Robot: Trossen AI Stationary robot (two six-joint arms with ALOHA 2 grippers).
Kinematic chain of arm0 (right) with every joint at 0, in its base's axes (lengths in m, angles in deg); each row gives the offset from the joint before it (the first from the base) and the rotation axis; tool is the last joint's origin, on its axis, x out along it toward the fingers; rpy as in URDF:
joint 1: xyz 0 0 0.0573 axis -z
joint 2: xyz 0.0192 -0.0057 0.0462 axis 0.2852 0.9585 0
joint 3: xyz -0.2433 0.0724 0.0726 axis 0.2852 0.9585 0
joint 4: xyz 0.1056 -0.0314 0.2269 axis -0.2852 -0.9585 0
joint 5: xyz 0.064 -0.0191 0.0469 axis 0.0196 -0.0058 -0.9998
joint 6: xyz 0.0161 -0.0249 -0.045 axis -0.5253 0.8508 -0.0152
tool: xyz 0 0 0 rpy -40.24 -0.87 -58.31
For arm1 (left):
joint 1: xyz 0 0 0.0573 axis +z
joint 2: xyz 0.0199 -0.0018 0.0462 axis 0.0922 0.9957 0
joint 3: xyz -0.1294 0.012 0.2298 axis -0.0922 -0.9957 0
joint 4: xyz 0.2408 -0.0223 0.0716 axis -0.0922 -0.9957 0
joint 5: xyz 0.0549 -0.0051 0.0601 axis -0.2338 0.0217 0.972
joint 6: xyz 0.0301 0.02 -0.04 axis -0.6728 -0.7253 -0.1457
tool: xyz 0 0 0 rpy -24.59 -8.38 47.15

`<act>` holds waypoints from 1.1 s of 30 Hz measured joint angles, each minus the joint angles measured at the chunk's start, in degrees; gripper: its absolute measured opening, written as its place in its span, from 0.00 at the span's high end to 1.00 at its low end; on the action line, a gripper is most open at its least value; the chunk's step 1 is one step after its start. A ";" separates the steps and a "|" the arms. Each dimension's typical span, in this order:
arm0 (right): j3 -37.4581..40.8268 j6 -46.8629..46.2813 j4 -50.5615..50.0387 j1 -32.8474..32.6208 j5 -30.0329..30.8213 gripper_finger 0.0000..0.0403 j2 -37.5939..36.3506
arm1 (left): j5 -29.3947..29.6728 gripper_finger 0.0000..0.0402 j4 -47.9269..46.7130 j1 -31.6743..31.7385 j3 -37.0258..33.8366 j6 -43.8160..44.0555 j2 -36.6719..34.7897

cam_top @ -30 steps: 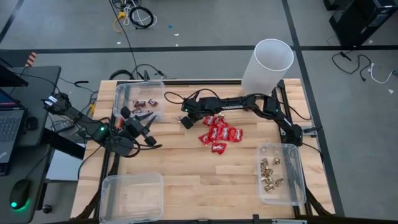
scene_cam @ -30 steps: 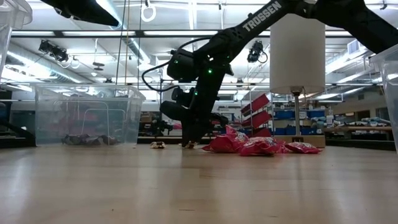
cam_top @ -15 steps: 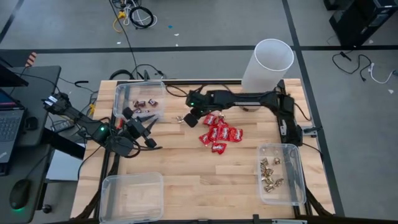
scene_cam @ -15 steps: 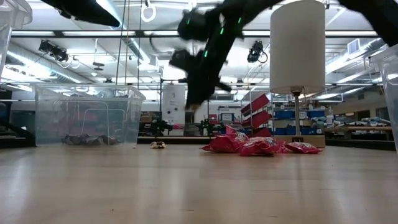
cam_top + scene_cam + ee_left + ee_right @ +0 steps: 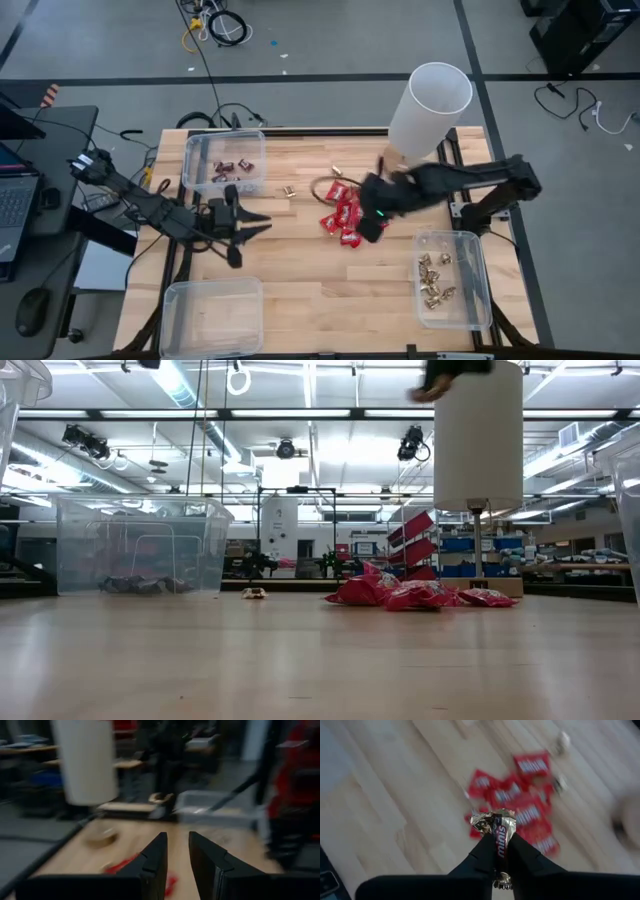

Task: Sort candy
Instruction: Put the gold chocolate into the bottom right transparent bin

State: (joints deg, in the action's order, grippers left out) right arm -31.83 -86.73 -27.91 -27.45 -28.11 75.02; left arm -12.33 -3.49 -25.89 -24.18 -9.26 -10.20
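The candy shows as a pile of red packets [image 5: 350, 213] mid-table, gold pieces [image 5: 433, 278] in the right bin, dark mini bars [image 5: 234, 165] in the far-left bin, and three loose gold pieces [image 5: 288, 190]. My right gripper [image 5: 367, 230] hangs high over the near side of the red pile [image 5: 530, 812], shut on a gold-wrapped mini bar [image 5: 504, 827]. In the low view it [image 5: 452, 372] shows only at the top edge. My left gripper [image 5: 257, 222] hovers level near the left edge, open by a narrow gap [image 5: 177, 857] with nothing in it. My right gripper pinches the mini bar's two flat faces [image 5: 501, 845] between its two fingers. The fingers point steeply down and lie along the bar. Its crimped foil end [image 5: 487, 821] sticks out past the fingertips, and the bar is lifted clear of the table.
A tall white cylinder [image 5: 432, 105] stands at the far right. A clear bin [image 5: 210, 315] sits at the near left with nothing in it. Bare wood lies between the red pile and the near edge.
My right gripper has risen from the table beside the far-left bin, taking a candy up with it, and has swung toward the right and near edges to above the red pile. My left gripper has turned at the wrist to point level and drifted slightly nearer.
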 joint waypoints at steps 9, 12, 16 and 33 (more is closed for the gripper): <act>0.00 -33.09 -12.75 -15.52 2.80 0.95 -2.61 | -12.67 0.79 5.52 -0.07 0.00 0.25 5.39; 0.00 -41.30 -12.80 -18.96 1.62 0.95 -2.44 | -15.11 0.79 6.22 -0.07 0.00 0.08 6.49; 0.00 -49.07 -12.90 -23.37 -0.42 0.96 -2.50 | -19.09 0.79 6.54 -0.07 0.00 -0.17 7.60; 4.83 -75.37 -12.99 -39.60 -16.44 0.97 -2.52 | -30.61 0.79 8.26 -13.62 0.00 -2.99 7.91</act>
State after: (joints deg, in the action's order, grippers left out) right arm -26.99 -162.09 -40.90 -67.05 -44.55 72.50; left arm -42.95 4.78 -39.51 -24.18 -12.25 -2.29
